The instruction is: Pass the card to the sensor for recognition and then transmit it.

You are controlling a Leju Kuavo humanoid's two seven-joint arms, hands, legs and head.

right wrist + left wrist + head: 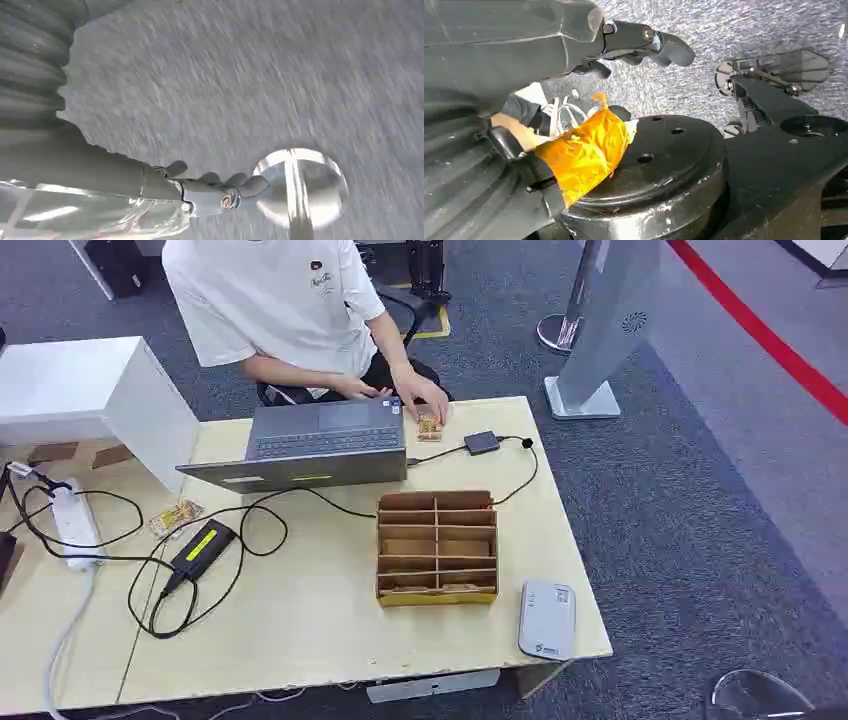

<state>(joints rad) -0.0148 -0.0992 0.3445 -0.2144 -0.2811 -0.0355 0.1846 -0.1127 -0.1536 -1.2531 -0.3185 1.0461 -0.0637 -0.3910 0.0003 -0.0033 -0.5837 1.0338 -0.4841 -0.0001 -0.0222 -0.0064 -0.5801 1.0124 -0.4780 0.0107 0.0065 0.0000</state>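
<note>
Centrally, upper frame: card [429,427] flat on tabletop [320,630] under a person's hand [424,397], beside laptop [315,443]. Cardboard organizer [437,546] below it. Left hand [574,55] and right hand [200,192] hang over carpet, fingers loosely spread, grasping nothing.

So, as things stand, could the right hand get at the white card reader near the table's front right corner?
Probably yes. The card reader lies flat by the table's near right edge with nothing over it. The right hand hangs low above the carpet, holding nothing, so it must rise first.
</note>
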